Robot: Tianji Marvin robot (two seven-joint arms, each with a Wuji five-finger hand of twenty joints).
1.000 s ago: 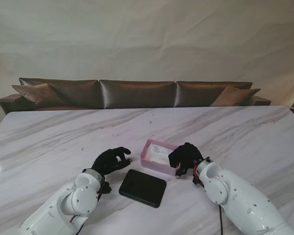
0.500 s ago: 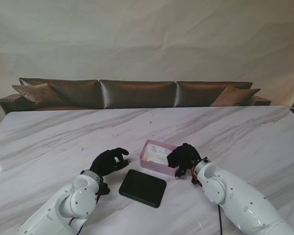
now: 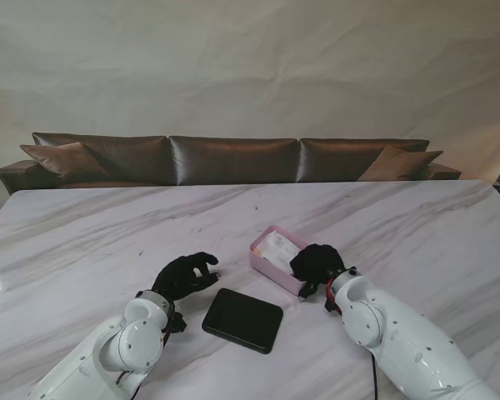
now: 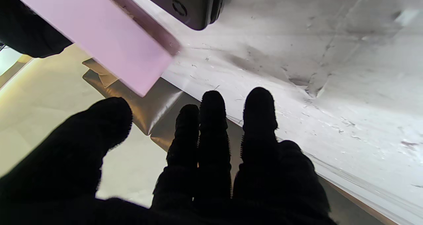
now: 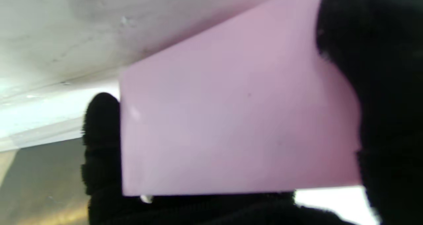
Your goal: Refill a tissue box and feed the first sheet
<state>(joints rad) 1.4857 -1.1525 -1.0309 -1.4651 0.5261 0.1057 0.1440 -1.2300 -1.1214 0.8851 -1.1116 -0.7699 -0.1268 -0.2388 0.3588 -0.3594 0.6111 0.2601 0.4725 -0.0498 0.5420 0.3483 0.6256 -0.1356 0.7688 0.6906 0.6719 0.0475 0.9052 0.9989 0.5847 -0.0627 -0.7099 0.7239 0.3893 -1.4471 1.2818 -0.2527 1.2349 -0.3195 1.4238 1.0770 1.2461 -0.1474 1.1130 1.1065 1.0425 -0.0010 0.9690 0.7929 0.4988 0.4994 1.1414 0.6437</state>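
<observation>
The pink tissue box (image 3: 273,259) is open at its top, with white tissues (image 3: 277,247) showing inside. My right hand (image 3: 315,263) is shut on its near right end and has tipped and raised that end off the marble. In the right wrist view the pink box wall (image 5: 231,112) fills the frame between my black fingers (image 5: 99,135). The dark lid (image 3: 242,320) lies flat on the table, nearer to me than the box. My left hand (image 3: 186,275) hovers left of the box, fingers curled and apart, holding nothing. The left wrist view shows the box (image 4: 99,36) and the lid's corner (image 4: 191,3).
The white marble table (image 3: 383,225) stretches wide around both hands. A brown sofa (image 3: 233,158) runs along its far edge, in front of a pale backdrop.
My right hand has lifted and tilted the pink box, swinging it slightly rightward and turning it. My left hand has barely moved. The lid stays where it was.
</observation>
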